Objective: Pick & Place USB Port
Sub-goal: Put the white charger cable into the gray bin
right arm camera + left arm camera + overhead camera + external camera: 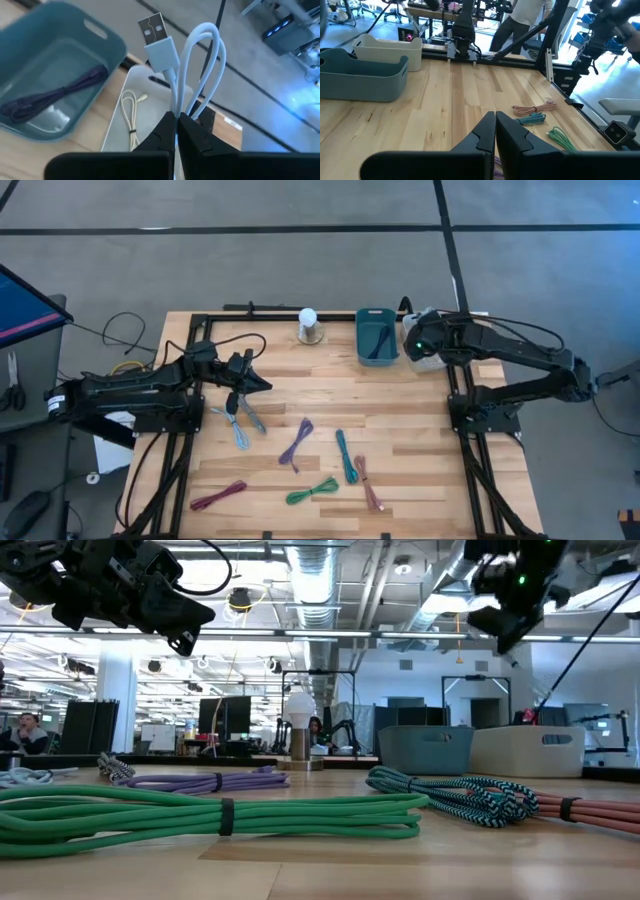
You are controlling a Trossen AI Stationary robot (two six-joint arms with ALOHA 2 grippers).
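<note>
My right gripper point(177, 120) is shut on a bundled white USB cable point(192, 65) and hangs above the white bin point(428, 352) at the table's far right. The white bin point(150, 95) holds a cream cable point(131, 115). The blue bin point(377, 335) beside it holds a dark purple cable point(55, 95). My left gripper point(264, 383) is shut and empty, above the table's left half; its fingers show closed in the left wrist view point(495, 132). My right gripper pinches several strands of the white cable between its two fingers, just below the loops point(181, 107). The USB plug point(152, 27) and the loops point(207, 42) stick out past the fingertips. The cable is lifted clear, above the white bin.
Several bundled cables lie on the wood: pale blue point(240, 425), purple point(297, 442), teal point(346, 455), green point(312, 492), pink point(368, 480), maroon point(218, 496). A small white-topped stand point(309, 326) is at the far edge. A person stands beyond the table point(527, 15).
</note>
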